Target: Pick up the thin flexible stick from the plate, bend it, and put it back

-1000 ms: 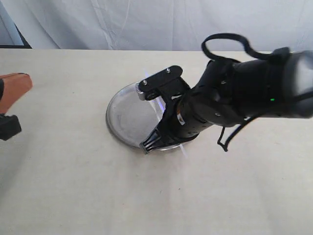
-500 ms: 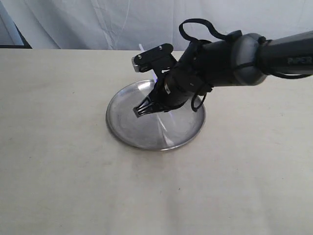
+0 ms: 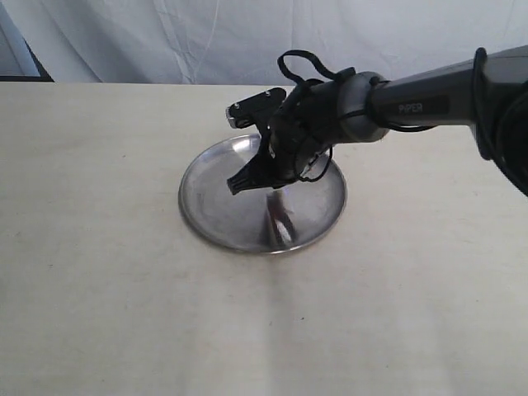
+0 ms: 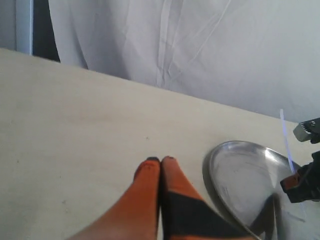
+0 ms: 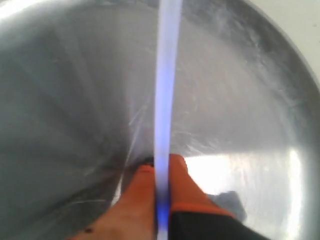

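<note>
right hand [image 5: 161, 169] pinches the thin translucent stick [image 5: 165, 85] above the shiny round plate [image 5: 260, 100].

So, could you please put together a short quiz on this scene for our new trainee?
1. True or false: the left gripper holds the thin flexible stick.
2. The right gripper is over: A) the plate; B) the bare table; C) the left gripper.
3. Fill in: the left gripper's fingers are ____ (open or shut).
Key: 1 false, the right gripper clamps it; 2 A; 3 shut.
</note>
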You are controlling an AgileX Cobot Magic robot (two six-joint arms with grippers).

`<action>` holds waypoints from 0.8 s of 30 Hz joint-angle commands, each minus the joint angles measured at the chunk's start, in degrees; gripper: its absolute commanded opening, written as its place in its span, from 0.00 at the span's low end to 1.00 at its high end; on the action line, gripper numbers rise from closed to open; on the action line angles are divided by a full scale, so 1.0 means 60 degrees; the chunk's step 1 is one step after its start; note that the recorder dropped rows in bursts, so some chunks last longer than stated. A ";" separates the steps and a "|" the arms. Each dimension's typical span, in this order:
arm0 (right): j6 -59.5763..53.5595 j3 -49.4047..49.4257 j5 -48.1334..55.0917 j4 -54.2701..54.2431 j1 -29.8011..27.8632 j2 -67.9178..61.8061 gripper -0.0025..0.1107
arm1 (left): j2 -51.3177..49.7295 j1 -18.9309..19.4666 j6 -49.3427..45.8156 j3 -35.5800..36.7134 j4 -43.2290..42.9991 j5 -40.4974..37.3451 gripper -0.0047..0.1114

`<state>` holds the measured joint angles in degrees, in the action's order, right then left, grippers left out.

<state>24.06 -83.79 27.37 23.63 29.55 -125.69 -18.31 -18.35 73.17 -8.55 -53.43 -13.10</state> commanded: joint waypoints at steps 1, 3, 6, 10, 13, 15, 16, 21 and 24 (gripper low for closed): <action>-0.0012 -0.0086 0.0196 -0.0015 -0.0037 -0.0264 0.11 | 0.0045 -0.0011 -0.0053 0.0225 0.0740 -0.0151 0.04; -0.0012 -0.0086 0.0398 -0.0034 -0.0037 -0.0306 0.18 | 0.0045 -0.0011 -0.0053 0.0225 0.0763 -0.0153 0.04; -0.0012 -0.0086 0.0751 -0.0202 -0.0037 -0.0286 0.30 | 0.0045 -0.0011 -0.0032 0.0225 0.0766 -0.0153 0.04; -0.0012 -0.0086 0.1081 -0.0608 -0.0037 0.0054 0.36 | 0.0045 -0.0011 -0.0032 0.0225 0.0766 -0.0153 0.04; -0.0012 -0.0086 0.1122 -0.0786 -0.0037 0.0591 0.33 | 0.0045 -0.0011 -0.0032 0.0225 0.0766 -0.0153 0.04; -0.0012 -0.0086 0.1103 -0.0786 -0.0037 0.1120 0.30 | 0.0045 -0.0011 -0.0032 0.0225 0.0766 -0.0153 0.04; -0.0012 -0.0086 0.1155 -0.0786 -0.0037 0.1414 0.28 | 0.0045 -0.0011 -0.0032 0.0225 0.0766 -0.0153 0.04; -0.0012 -0.0067 0.2091 -0.0309 -0.0037 0.2811 0.10 | 0.0045 -0.0011 -0.0032 0.0225 0.0766 -0.0153 0.04; -0.0012 0.0437 0.2585 -0.0159 -0.0037 0.4349 0.01 | 0.0045 -0.0011 -0.0032 0.0225 0.0766 -0.0153 0.04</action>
<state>24.06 -83.33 40.59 21.69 29.55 -106.06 -18.31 -18.35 73.18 -7.42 -49.22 -13.51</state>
